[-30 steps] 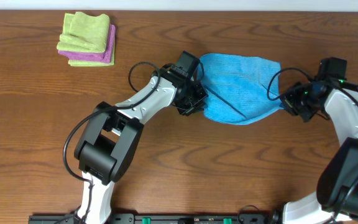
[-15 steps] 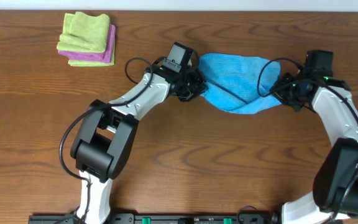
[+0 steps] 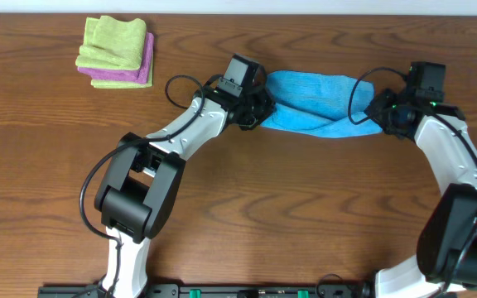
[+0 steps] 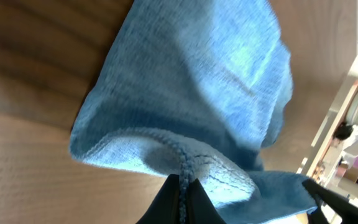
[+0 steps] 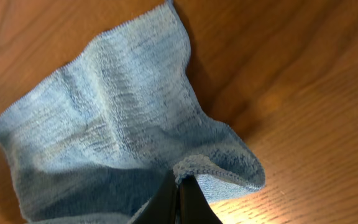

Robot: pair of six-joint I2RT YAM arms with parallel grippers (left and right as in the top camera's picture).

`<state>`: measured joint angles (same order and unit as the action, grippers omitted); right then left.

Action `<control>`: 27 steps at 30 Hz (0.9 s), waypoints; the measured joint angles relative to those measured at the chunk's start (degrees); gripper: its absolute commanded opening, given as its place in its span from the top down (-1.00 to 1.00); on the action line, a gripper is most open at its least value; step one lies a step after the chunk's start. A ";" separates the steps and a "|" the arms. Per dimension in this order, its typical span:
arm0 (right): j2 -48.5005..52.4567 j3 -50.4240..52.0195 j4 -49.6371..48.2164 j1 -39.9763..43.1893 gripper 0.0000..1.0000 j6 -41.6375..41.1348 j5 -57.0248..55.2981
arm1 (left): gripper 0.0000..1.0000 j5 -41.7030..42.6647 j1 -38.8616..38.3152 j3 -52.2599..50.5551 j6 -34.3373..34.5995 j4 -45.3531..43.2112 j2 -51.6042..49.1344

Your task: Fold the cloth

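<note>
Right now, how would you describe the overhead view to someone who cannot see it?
A sky-blue cloth is held over a wooden table, the robot's left hand pinching one end and its right hand the other. A folded lime-green cloth lies on a purple one in the upper left.

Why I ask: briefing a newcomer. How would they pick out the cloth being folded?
In the far half of the table, look between the arms. The cloth is held between the left end effector and right end effector. It is sky blue, unlike the green cloth and purple cloth stacked far left.
</note>
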<state>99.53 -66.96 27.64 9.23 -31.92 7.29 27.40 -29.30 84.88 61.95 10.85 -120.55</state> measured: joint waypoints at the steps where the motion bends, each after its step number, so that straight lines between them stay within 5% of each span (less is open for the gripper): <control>1: 0.04 0.00 -0.55 -0.24 0.97 0.02 -0.33 | 0.88 -0.55 -0.02 0.00 0.24 -0.57 0.00; 27: 5.97 0.00 -12.37 -2.10 0.97 0.44 -6.08 | 0.88 -13.53 -0.22 0.00 3.63 -7.96 0.00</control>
<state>105.49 -66.96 15.27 7.14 -31.48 1.21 13.87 -29.52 84.88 65.58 2.90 -120.55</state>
